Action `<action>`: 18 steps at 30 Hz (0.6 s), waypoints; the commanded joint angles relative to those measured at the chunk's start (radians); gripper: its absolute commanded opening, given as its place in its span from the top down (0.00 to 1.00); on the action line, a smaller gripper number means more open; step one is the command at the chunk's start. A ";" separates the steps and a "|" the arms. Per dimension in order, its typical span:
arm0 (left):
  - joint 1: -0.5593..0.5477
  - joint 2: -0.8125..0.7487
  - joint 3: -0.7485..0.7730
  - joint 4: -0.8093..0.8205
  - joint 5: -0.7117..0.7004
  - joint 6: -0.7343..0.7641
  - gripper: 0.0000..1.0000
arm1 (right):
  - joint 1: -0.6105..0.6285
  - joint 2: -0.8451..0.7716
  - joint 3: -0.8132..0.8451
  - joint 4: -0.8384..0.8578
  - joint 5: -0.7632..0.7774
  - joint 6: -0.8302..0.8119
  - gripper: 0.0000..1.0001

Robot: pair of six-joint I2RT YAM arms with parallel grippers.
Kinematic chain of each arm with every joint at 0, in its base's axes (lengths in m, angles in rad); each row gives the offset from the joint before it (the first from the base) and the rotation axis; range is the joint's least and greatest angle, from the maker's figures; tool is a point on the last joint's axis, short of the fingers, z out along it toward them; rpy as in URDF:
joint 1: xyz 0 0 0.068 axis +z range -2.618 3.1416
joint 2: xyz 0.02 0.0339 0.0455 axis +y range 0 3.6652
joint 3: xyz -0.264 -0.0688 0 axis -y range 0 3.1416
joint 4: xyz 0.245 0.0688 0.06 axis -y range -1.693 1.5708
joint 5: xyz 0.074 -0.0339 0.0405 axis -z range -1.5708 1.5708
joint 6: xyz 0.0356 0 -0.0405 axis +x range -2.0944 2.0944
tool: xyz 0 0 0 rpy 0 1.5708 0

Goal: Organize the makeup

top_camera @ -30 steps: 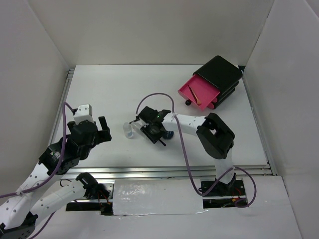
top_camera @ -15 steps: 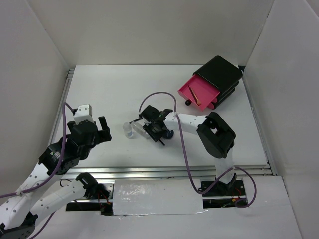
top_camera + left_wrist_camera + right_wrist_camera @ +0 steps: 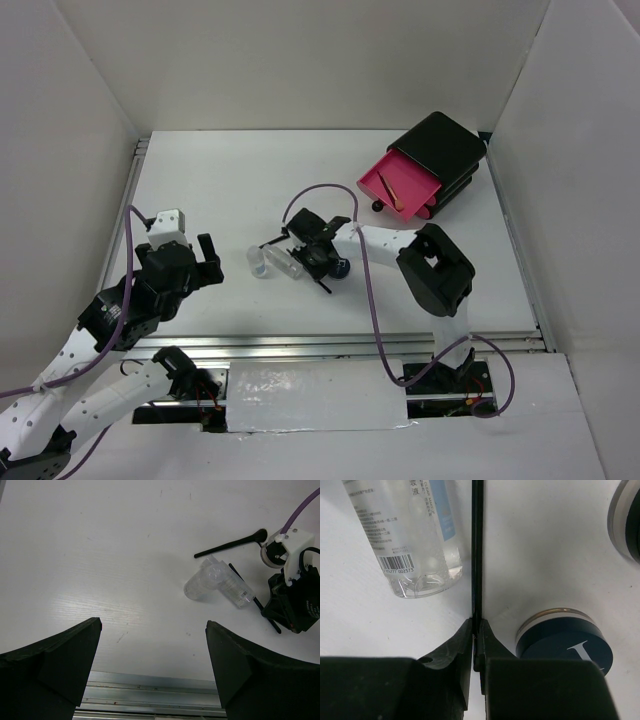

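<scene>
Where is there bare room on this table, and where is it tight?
Bare: the far-left white table, between its left rail and the black box with open pink drawer; also the near-right corner beside the right arm. Crowded: the centre, where the right gripper pinches a thin black pencil between a clear bottle and dark-blue round compact.

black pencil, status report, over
Copy: right gripper shut on thin black pencil. And left gripper open, empty. Close on either side of pencil: clear bottle, dark-blue compact.

White table, plain white walls, soft even light
</scene>
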 commanded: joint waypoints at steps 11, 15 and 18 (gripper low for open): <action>-0.005 -0.017 0.016 0.037 0.000 0.013 0.01 | 0.001 -0.279 0.081 -0.079 0.139 0.128 1.00; -0.006 -0.019 0.016 0.037 0.000 0.013 0.00 | -0.048 -0.296 0.131 -0.131 0.283 0.140 1.00; -0.006 -0.025 0.015 0.037 0.001 0.014 0.01 | -0.155 -0.299 0.179 -0.176 0.393 0.161 1.00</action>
